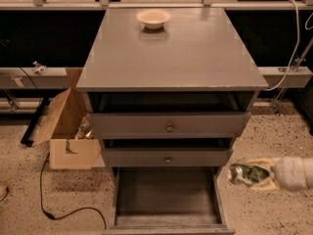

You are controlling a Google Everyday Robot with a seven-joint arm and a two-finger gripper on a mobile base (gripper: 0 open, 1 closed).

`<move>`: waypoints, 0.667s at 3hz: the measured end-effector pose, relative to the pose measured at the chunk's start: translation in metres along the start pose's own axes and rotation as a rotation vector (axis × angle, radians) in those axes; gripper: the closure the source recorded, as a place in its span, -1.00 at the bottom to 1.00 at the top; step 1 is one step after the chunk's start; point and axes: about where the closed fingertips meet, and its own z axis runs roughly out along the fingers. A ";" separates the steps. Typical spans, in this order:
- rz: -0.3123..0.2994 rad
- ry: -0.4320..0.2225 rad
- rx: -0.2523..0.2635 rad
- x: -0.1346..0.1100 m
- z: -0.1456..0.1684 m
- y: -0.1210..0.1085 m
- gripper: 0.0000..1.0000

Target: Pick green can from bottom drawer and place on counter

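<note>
**Can out of the drawer, placing still to be done**

In the camera view, the green can (pixel 238 173) is seen lying sideways, pinched between the fingers of the gripper (pixel 247 175), which reaches in from the right edge. Both are held just right of the bottom drawer (pixel 166 195), outside it, over the speckled floor and well below the counter (pixel 171 58). The drawer is pulled open and only its grey floor is shown.

The pick is judged done and the carry to the counter is in hand. A lift is called for next, kept clear of the two upper drawers (pixel 168 124), which stand slightly out. A leftward move should follow, onto bare counter in front of the bowl (pixel 153 18).
</note>
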 end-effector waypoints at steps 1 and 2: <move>-0.118 -0.032 -0.064 -0.030 0.019 -0.051 1.00; -0.199 -0.028 -0.059 -0.053 0.024 -0.109 1.00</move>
